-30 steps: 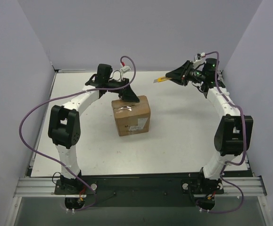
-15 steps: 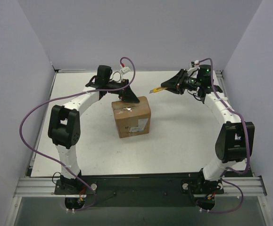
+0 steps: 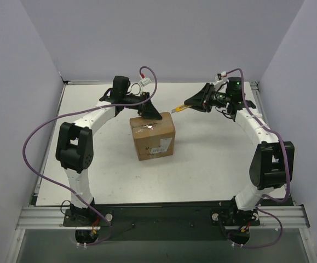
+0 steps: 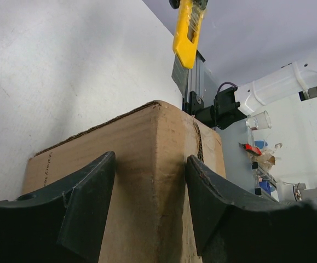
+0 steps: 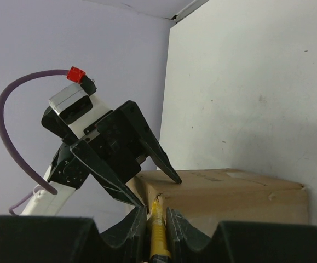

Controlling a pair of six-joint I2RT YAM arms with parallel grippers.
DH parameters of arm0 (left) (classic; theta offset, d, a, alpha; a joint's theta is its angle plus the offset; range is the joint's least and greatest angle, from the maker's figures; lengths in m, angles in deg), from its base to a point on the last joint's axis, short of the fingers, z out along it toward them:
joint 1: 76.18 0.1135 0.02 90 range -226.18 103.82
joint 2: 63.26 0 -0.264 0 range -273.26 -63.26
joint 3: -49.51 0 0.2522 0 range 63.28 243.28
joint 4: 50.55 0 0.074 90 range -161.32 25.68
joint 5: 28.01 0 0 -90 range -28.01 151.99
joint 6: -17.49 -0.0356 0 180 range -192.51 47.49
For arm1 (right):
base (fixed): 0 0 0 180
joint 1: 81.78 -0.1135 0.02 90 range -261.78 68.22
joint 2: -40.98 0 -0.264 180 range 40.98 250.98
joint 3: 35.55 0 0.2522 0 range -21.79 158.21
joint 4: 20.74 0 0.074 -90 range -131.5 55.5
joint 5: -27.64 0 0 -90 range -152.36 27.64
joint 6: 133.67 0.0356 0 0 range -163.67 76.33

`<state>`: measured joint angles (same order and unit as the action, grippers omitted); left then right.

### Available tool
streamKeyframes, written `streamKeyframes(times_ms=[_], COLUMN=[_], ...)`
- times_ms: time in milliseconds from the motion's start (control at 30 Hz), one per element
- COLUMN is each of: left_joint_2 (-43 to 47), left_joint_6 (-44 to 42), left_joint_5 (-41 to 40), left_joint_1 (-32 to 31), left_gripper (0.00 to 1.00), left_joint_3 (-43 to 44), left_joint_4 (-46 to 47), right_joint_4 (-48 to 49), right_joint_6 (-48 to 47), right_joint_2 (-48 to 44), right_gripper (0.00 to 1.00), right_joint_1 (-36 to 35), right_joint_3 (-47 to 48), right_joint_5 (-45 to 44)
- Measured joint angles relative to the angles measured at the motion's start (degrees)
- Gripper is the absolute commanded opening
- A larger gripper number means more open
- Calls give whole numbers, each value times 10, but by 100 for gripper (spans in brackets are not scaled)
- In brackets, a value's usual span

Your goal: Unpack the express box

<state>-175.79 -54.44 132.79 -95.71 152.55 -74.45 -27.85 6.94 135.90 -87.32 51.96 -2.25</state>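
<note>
The express box (image 3: 153, 137) is a brown cardboard carton standing mid-table with its flaps closed. My left gripper (image 3: 149, 114) straddles its far top corner. In the left wrist view that gripper (image 4: 151, 158) has the cardboard corner (image 4: 147, 181) wedged between both fingers. My right gripper (image 3: 191, 103) is shut on a yellow utility knife (image 3: 179, 107), which points left at the box's far right top edge. Seen from the right wrist, the knife (image 5: 157, 235) sits clamped in that gripper (image 5: 155, 207), its tip close to the box (image 5: 229, 197). The knife (image 4: 188, 33) hangs above the box in the left wrist view.
The white table (image 3: 213, 159) is walled in by pale panels on three sides. An aluminium rail (image 3: 158, 216) with both arm bases runs along the near edge. Purple cables loop off both arms.
The right arm has swung left, carrying the knife from the far right toward the box's far edge. The left gripper and the box have stayed put.
</note>
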Motion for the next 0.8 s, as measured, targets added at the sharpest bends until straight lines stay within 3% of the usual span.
streamKeyframes(times_ms=[800], left_joint_2=[-8], left_joint_6=[-4], left_joint_5=[2], left_joint_1=[0], left_gripper=[63], left_joint_3=[12], left_joint_4=[-12], right_joint_4=[-9], right_joint_6=[-26], right_joint_2=[27], right_gripper=[0], right_joint_1=[-9], right_joint_3=[8], right_joint_5=[30])
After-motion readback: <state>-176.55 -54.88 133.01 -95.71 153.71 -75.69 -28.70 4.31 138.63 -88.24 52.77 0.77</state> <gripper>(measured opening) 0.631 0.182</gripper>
